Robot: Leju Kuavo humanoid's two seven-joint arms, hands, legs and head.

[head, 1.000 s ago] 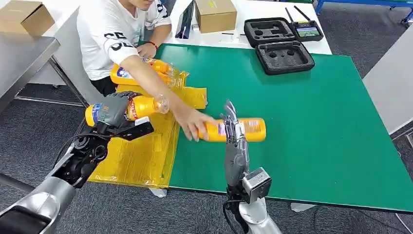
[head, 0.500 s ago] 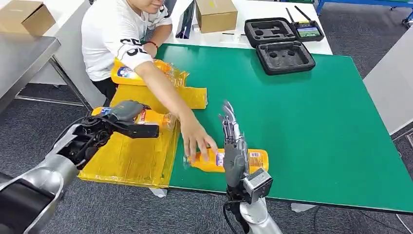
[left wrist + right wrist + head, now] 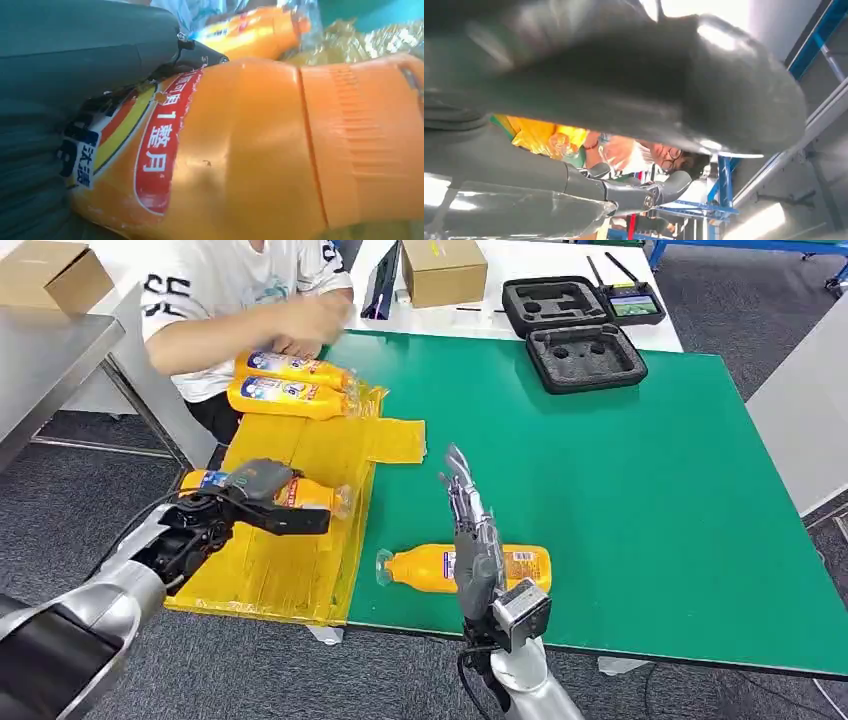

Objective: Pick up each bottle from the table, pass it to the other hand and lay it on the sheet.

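Left hand: our left hand [image 3: 255, 483] wraps around a bottle [image 3: 300, 494] that it is lowering on its side just above the yellow sheet [image 3: 290, 560]; in our left wrist view the grey palm [image 3: 60, 65] presses against the orange body and label [image 3: 240, 150].
Held bottle: we see its base toward the outer edge of the sheet and its clear cap end pointing toward the green mat [image 3: 640, 480].
Sheet: it hangs over the left edge of the table, partly on the green mat, crinkled at its far end.
Far bottles: we count two more bottles [image 3: 290, 383] lying side by side at the far end of the sheet, just in front of a person [image 3: 230, 290] in a white shirt whose hand hovers above them.
Near bottle: another bottle [image 3: 425, 568] lies on its side on the green mat near the front edge, cap toward the sheet, apart from it.
Right hand: our right hand [image 3: 470, 530] stands above that bottle with fingers straight and spread, holding nothing; we cannot tell whether it touches the bottle.
Far right: we see an open black foam case [image 3: 585, 355] at the back of the table, a cardboard box [image 3: 443, 268] beside it.
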